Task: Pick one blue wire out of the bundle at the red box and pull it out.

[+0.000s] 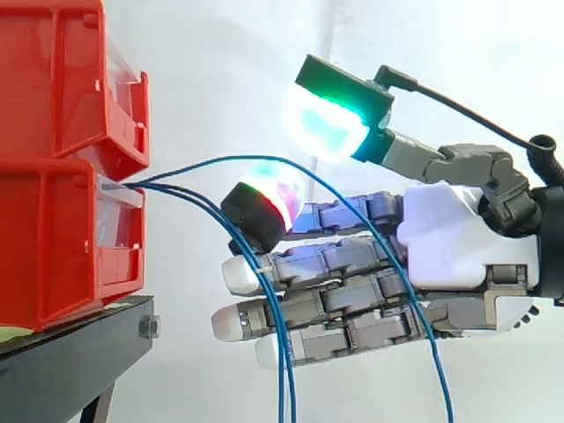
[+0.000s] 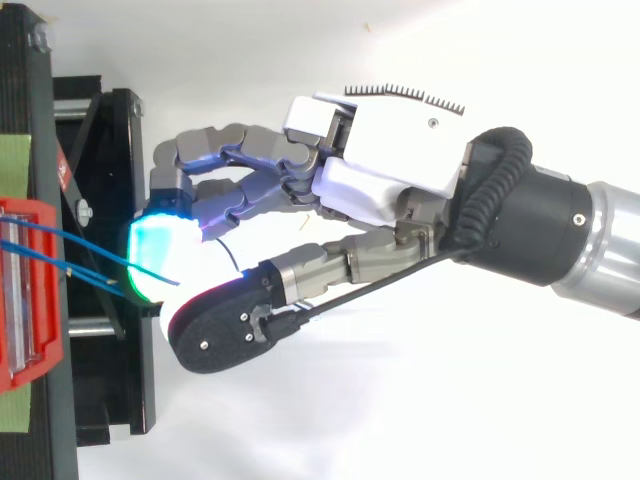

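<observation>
At the left, the red bins (image 1: 62,238) sit stacked on the black stand (image 1: 70,352), and the bundle of blue wires (image 1: 176,189) comes out of the clear front of the lower bin. In the side view 3 wires show: 2 droop together and hang straight down past the fingertips, while the upper wire (image 1: 220,159) arcs high and falls away to the right across the fingers.

That upper wire runs over the top of a bent finger's red-glowing pad (image 1: 264,207) and under the raised thumb pad (image 1: 322,123), which glows green and cyan. A clear gap stands between the 2 pads, so the hand (image 1: 458,238) is unclenched and grips nothing — the other fingers (image 1: 317,300) lie straight, reaching toward the bins. From above, the wires leave the red bin (image 2: 30,370) and run toward the pads, one crossing in front of the green glow, with the hand (image 2: 400,150) partly closed.

I judge this to be the singling-out step: 1 wire is framed between thumb and finger but not yet pinched. The next move calls for bringing the thumb down onto that wire alone — keeping the 2 drooping wires outside the pinch — and then drawing back to the right, away from the bin.
</observation>
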`<state>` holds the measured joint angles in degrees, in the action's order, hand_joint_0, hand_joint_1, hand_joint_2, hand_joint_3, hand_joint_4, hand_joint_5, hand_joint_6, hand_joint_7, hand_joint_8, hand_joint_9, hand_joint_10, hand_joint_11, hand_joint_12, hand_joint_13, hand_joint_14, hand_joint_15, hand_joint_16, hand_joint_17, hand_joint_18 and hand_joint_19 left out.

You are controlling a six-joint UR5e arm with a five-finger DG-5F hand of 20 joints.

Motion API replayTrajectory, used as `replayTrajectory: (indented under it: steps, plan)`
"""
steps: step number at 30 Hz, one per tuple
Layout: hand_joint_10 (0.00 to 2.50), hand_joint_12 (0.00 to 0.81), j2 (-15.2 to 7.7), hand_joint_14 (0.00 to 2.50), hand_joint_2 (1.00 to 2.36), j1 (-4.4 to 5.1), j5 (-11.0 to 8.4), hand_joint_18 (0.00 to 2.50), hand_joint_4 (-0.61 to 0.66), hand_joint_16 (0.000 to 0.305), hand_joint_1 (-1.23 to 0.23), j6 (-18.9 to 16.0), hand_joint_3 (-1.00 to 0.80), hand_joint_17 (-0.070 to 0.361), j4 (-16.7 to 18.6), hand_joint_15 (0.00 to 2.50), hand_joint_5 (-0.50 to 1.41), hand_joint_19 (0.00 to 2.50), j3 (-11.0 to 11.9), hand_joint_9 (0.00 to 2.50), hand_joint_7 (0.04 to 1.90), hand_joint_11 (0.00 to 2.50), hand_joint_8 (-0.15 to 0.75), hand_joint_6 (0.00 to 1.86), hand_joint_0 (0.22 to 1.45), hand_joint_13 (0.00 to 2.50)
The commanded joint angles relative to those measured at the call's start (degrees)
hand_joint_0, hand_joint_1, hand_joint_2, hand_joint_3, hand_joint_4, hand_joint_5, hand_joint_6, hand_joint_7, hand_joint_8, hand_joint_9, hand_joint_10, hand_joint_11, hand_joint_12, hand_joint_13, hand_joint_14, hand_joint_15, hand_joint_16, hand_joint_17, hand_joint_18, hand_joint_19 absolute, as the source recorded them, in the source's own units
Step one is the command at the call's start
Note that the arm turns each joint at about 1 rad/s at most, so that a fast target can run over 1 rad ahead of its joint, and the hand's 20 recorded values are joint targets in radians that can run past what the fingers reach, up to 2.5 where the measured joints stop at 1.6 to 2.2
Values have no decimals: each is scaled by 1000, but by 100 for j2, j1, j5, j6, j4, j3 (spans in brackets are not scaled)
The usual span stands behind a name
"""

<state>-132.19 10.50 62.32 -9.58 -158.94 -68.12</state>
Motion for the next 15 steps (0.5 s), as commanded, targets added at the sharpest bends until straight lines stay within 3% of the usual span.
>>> replayTrajectory:
  steps: [1,8,15]
  plan:
    - [18,368,0,8,1000,5,-1,177,197,58,-823,0,-500,130,3,192,-109,365,0,701,1284,456,252,593,534,304]
    - [17,360,0,8,1013,5,-10,200,179,55,-821,0,-326,124,3,197,-137,366,0,729,1116,487,248,727,579,330]
    - [18,360,0,8,1020,5,-10,217,142,55,-802,9,-212,123,3,204,-143,375,0,746,1110,507,246,761,576,342]
